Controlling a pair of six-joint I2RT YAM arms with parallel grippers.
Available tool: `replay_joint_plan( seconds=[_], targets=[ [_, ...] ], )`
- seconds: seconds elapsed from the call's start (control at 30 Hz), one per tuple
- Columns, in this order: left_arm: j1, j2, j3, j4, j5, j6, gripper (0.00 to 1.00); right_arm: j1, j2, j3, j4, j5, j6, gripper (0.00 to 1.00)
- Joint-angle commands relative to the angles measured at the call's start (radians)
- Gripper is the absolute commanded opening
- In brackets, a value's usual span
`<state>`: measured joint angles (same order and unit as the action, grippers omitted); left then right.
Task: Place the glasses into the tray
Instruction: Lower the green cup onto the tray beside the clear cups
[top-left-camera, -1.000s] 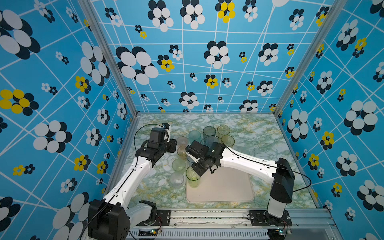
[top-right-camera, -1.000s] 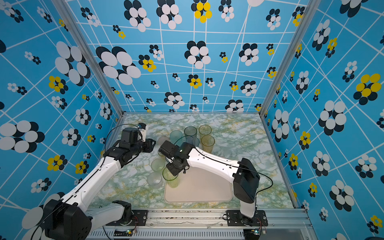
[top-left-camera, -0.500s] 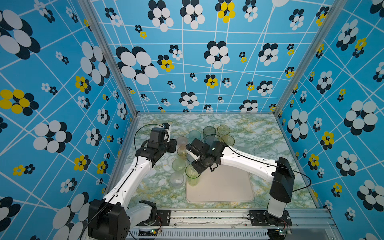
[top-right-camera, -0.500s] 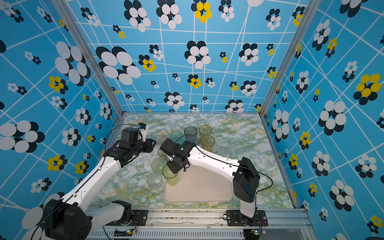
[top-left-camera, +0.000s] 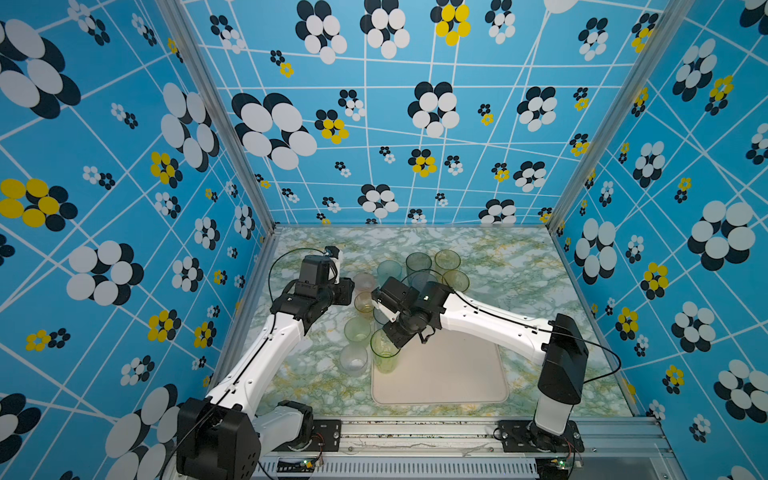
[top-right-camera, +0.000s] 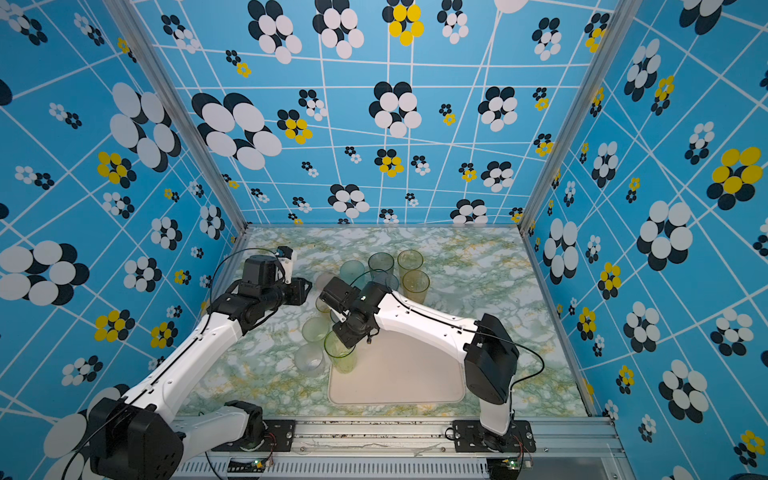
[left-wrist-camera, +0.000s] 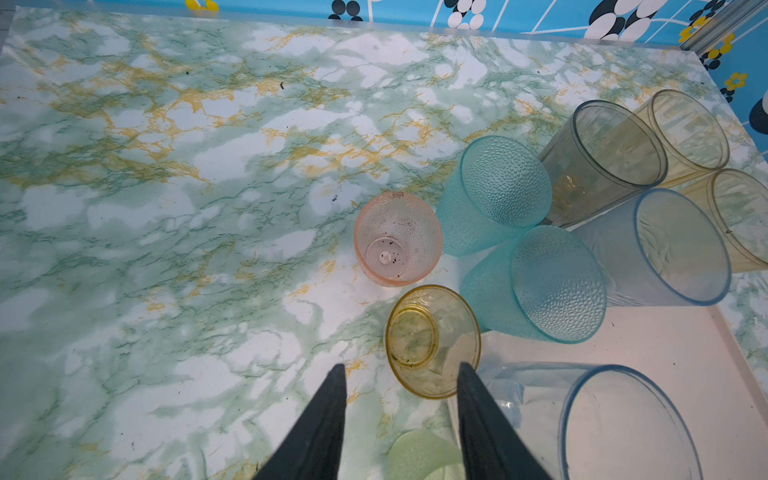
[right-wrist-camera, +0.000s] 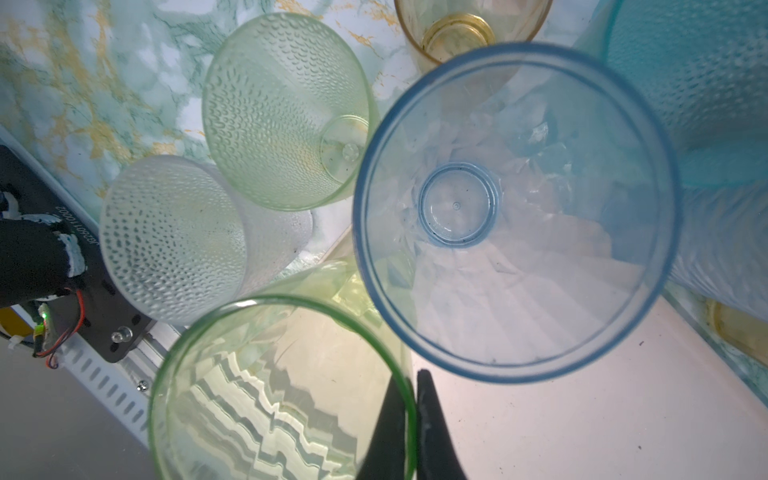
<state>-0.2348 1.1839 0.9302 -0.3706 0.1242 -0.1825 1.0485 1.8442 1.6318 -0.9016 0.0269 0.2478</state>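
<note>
Tray: the tray (top-left-camera: 440, 374) is lying flat on the table (top-left-camera: 519, 266) at its near edge, and its middle is showing bare.
Clear glass: the clear glass (top-left-camera: 354, 360) is standing upright on the table, just left of the tray's left rim.
Green glass: the green glass (top-left-camera: 384, 353) is sitting upright over the tray's left rim, just beside the clear glass. Its base may be resting on the tray or hanging just above it; the views are not settling that.
Right gripper: the right gripper (right-wrist-camera: 409, 376) is pinching the green glass's rim, one finger inside and one outside, with the jaws nearly together.
Pale green glass: the pale green glass (top-left-camera: 357, 330) is standing on the table just beyond the clear glass.
Blue glass: the blue glass (right-wrist-camera: 515, 208) is standing upright with its rim just beside the green glass's rim. In both top views the right gripper is hiding most of it.
Left gripper: the left gripper (left-wrist-camera: 401, 365) is hovering with its jaws partway apart, gripping nothing, above and to the left of the yellow glass (left-wrist-camera: 432, 340).
Pink glass: the pink glass (left-wrist-camera: 397, 239) is standing on the table just beyond the yellow glass.
Far group: the teal glasses (left-wrist-camera: 494, 195), grey glass (left-wrist-camera: 602, 162), frosted blue glass (left-wrist-camera: 665, 249) and amber glasses (left-wrist-camera: 690, 133) are crowding together on the table beyond the tray.
</note>
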Motion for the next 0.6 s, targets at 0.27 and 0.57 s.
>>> replay_joint_plan(
  seconds=[0.27,0.57],
  targets=[
    [0.010,0.008,0.019,-0.010,0.016,0.017,0.45,-0.005,0.011,0.001,-0.011,-0.019,-0.003,0.14],
    [0.009,0.005,0.015,-0.007,0.015,0.017,0.45,-0.005,-0.002,0.002,-0.009,0.010,-0.001,0.15]
  ],
)
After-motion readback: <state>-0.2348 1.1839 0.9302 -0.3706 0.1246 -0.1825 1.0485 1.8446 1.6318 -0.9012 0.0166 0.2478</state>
